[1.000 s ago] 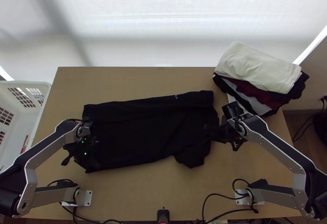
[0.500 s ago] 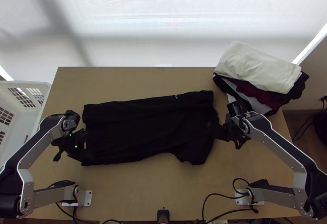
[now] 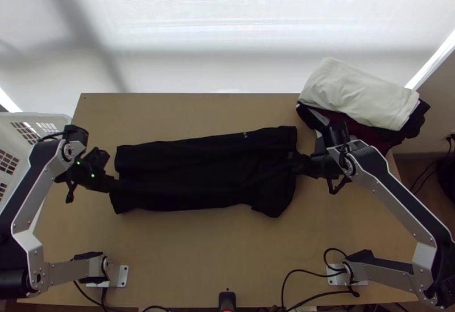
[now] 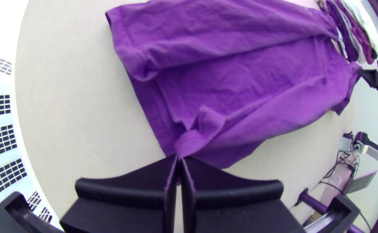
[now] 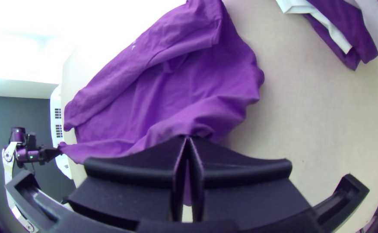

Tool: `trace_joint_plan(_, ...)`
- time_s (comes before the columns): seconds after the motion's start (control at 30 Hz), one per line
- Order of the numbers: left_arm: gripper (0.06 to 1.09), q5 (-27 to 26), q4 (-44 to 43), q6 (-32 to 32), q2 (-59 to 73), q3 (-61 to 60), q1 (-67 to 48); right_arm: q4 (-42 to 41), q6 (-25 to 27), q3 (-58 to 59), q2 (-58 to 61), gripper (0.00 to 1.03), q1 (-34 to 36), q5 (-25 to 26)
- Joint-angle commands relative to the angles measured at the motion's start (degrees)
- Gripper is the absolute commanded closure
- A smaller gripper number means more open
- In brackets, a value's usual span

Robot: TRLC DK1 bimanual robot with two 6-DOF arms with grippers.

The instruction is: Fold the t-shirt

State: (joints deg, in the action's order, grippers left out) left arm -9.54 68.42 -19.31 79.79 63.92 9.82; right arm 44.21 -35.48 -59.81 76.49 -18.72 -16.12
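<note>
T-shirt [image 3: 199, 169] lies lengthwise across the middle of the desk [image 3: 187, 261], a long dark strip running left to right. From where I sit, its far side is doubled over toward me in a flap, with small white print near that flap's right end. Toward the near side the cloth is drawn up into a loose fold stretched between my two grippers, and a rumpled part of the shirt pokes out nearer to me at the right.

I have the left gripper [image 3: 115, 185] at the shirt's left end, its fingers [image 4: 145, 172] closed on a bunched bit of cloth by the near corner. My right gripper [image 3: 296, 164] is at the right end, its fingers [image 5: 145, 159] pinching the shirt there, with the fabric bunched up around the tips.

Over at the desk's far right corner I see a pile of clothes [image 3: 372, 135], with a folded cream cloth [image 3: 358, 93] on top. A white basket [image 3: 40, 115] stands by the left edge of the desk, near my left gripper.
</note>
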Motion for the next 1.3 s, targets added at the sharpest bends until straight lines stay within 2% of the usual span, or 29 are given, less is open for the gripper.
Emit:
trace_joint_plan(0.0,1.04,-1.01,-1.89,2.96,2.56,3.23,2.13,0.35,0.77,-2.42,1.12,1.0,-0.09,-0.14)
trace_joint_plan(0.5,1.04,-1.01,-4.7,7.36,5.55,7.89,3.62,0.27,0.68,-9.09,7.36,1.0,1.23,-0.14)
trace_joint_plan(1.03,1.04,-0.92,-5.41,10.79,13.02,18.08,3.89,0.27,0.06,-27.99,24.76,1.0,2.72,-0.05)
trace_joint_plan(1.27,1.04,-0.39,-5.67,13.95,19.18,24.59,3.71,0.27,0.15,-33.44,31.09,1.0,2.81,1.79)
